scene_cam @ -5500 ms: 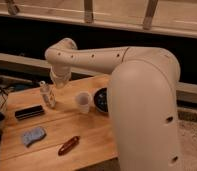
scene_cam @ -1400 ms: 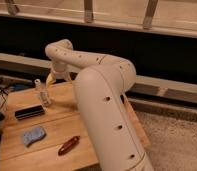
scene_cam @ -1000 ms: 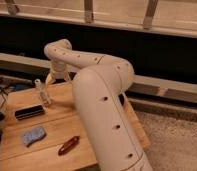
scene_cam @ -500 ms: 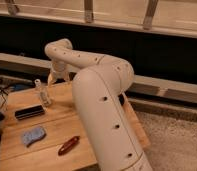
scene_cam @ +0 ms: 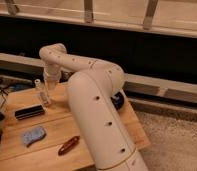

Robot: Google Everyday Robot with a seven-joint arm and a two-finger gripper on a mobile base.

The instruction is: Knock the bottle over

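- We see a pale wooden tabletop (scene_cam: 22, 145) with visible plank seams, set before a dark wall and a speckled floor
- The bottle (scene_cam: 41, 91) stands upright near the tabletop's back left edge, slim and whitish
- The claw (scene_cam: 48, 93) hangs just beside the bottle on its right; we cannot tell its state
- The smooth white arm (scene_cam: 94, 107) fills the middle
- A flat black box (scene_cam: 29, 112), a blue sponge (scene_cam: 32, 135) and a glossy reddish-brown oblong piece (scene_cam: 68, 145) lie in front
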